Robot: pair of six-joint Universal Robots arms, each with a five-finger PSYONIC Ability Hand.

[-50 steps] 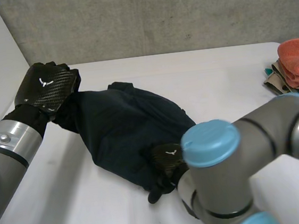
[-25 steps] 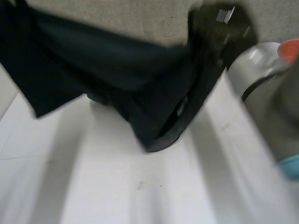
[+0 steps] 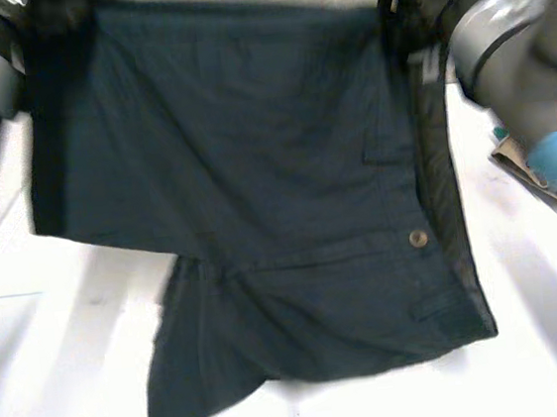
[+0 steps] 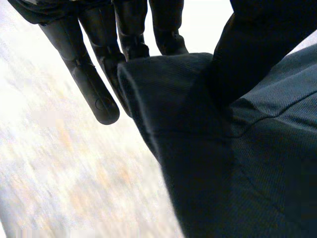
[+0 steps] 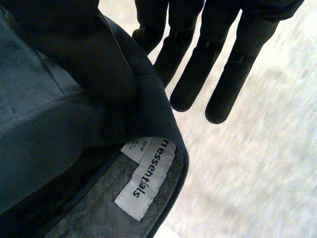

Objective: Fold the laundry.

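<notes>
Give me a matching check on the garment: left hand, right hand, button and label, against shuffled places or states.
Things: 1 left hand; 2 right hand; 3 button; 4 label.
Places or states: A white with dark lettering; B pinching a plain dark corner of the garment; C on the garment's outer face, nearer the right arm; D pinching the edge beside the label.
Pairs: 1-B; 2-D; 3-C; 4-A.
</notes>
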